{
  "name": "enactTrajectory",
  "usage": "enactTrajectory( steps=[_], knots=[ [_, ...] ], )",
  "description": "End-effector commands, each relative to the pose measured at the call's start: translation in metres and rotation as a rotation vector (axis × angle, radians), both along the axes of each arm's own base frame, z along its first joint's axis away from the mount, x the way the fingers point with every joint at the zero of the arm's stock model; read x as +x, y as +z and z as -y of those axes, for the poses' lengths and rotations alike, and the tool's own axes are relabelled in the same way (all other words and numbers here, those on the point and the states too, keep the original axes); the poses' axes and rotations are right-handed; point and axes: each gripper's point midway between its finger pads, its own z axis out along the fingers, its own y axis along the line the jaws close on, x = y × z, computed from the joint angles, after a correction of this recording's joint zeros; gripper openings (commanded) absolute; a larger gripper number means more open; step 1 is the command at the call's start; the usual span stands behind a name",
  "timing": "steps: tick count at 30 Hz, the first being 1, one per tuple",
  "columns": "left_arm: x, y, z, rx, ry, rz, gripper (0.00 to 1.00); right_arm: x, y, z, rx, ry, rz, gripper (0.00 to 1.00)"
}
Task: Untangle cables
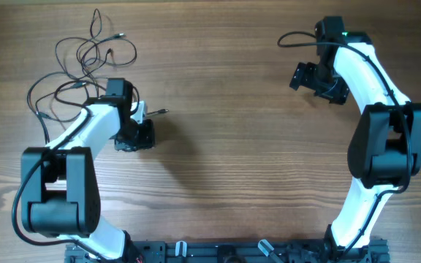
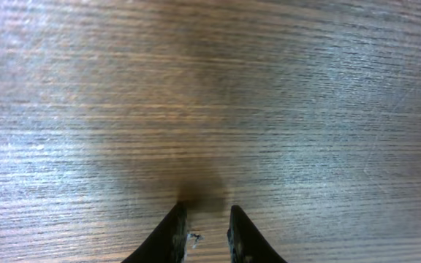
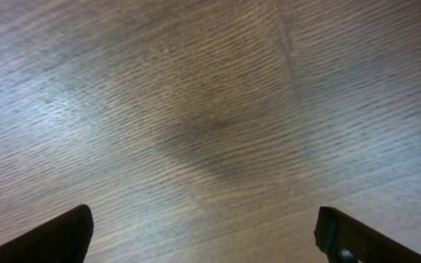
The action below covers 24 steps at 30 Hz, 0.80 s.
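Overhead: cables (image 1: 86, 62) loop near the barely parted, empty left gripper (image 2: 205, 223); right gripper (image 3: 203, 223) gapes. Best pinch one plug (image 1: 161, 112), pull slowly.

Cables (image 1: 86, 62) on table (image 1: 225, 146), far-left area, behind left gripper (image 1: 134, 136). Right gripper (image 1: 303, 77) far right, well apart from cables.

Cables (image 1: 88, 52) far left, open table (image 1: 225, 146) centre

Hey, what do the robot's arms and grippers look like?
Both the left arm and right arm have white links with bulky black joints and black cables along them. The right one shows a small green light. The left gripper and right gripper have dark, tapered fingers.
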Motion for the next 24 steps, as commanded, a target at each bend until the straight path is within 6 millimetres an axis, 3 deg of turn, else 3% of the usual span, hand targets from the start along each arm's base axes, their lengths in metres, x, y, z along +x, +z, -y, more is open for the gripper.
enactTrajectory(
  steps=[1,4,5,7,13,17,24],
  knots=[
    [0.008,-0.006,0.003,0.08,-0.076,0.028,0.23,-0.008,-0.019,-0.006,0.034,0.019,-0.037,1.0],
    [0.016,-0.007,-0.005,0.161,-0.088,0.063,0.28,-0.013,-0.023,-0.006,0.033,0.019,-0.053,1.0],
    [0.017,-0.007,-0.005,0.16,-0.087,0.067,0.39,-0.016,-0.026,-0.006,0.032,0.019,-0.062,1.0],
    [0.017,-0.007,-0.005,0.16,-0.087,0.068,1.0,-0.019,-0.031,-0.005,0.032,0.019,-0.067,1.0],
    [0.017,-0.007,-0.005,0.16,-0.087,0.067,1.0,-0.02,-0.034,-0.006,0.036,0.023,-0.064,1.0],
    [0.017,-0.007,-0.005,0.16,-0.087,0.067,1.0,-0.02,-0.034,-0.021,0.123,0.026,-0.067,1.0],
    [0.017,-0.007,-0.005,0.16,-0.087,0.067,1.0,-0.016,-0.034,-0.021,0.123,0.027,-0.049,1.0]
  ],
)
